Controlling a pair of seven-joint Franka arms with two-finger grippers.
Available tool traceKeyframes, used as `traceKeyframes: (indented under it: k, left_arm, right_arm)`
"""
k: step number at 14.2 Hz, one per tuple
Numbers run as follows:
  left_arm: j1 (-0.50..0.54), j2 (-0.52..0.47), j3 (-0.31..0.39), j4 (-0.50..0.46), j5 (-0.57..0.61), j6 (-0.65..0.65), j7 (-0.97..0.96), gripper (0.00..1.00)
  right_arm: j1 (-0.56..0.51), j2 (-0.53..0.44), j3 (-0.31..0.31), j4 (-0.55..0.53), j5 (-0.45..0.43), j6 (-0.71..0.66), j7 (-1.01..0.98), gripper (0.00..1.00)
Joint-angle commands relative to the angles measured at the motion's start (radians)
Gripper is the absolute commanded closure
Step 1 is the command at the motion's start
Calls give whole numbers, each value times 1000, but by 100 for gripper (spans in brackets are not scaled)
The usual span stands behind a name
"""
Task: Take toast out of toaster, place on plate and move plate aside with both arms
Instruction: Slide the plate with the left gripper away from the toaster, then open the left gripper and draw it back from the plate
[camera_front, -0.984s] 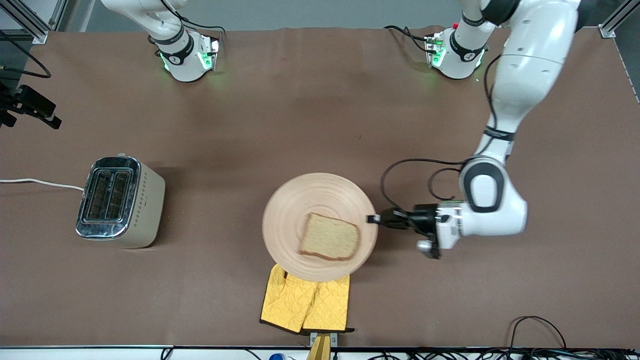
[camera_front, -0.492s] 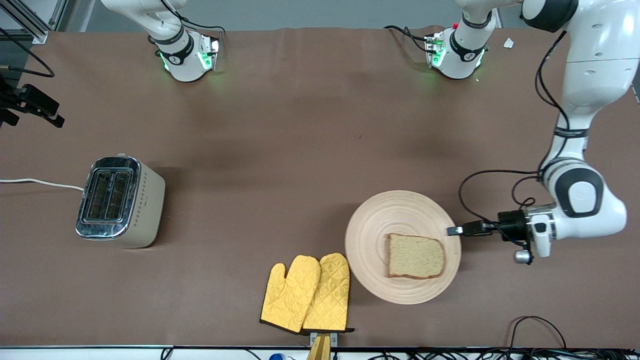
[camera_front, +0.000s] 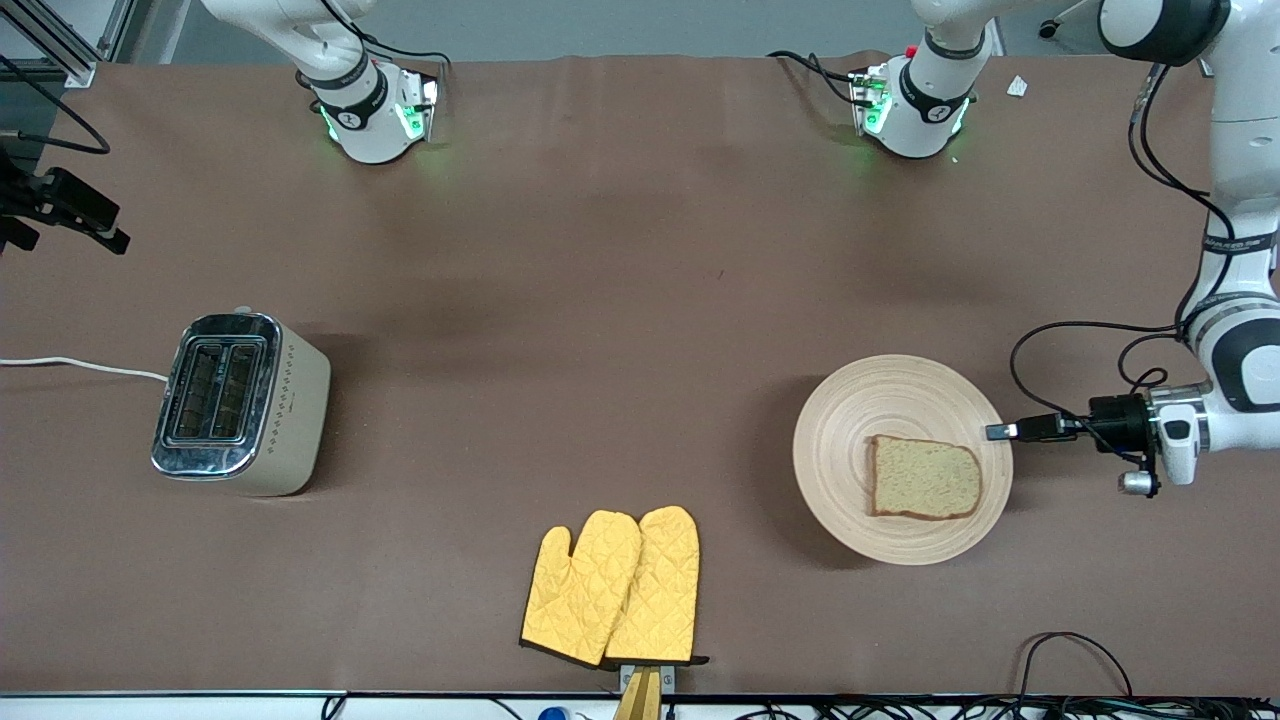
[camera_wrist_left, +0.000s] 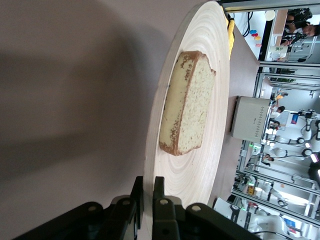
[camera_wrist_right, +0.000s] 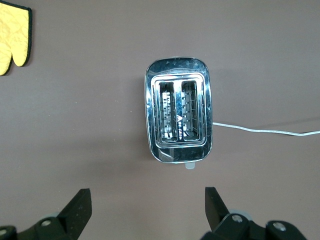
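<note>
A brown table (camera_front: 620, 300) is spread wide, with much bare surface between its few things. The plate (camera_front: 880, 400) is set toward the left arm's end, and the toast (camera_front: 922, 477) is laid flat on it, on the part nearest the left gripper (camera_front: 1000, 431). The plate's rim is pinched by that gripper's narrow jaws, seen closed on the edge in the left wrist view (camera_wrist_left: 148, 187). The mitts (camera_front: 612, 587) are found near the table's front edge. The right gripper (camera_wrist_right: 147, 210) is held over the toaster (camera_front: 238, 403), jaws wide apart.
</note>
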Motion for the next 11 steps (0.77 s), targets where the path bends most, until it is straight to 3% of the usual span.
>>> traceKeyframes:
  k: [1,8,11]
  left_arm:
    - [51,17,-10,-4,5,-45,28,100]
    - [103,83,-3,2,103,-30,72,97]
    - [101,92,-3,2,110,30,121,88]
  right_arm:
    - [-10,5,8,15,-14,-17,9,0]
    - [-15,5,5,15,-12,-29,5,0]
    - [-12,3,6,15,-12,-30,11,0]
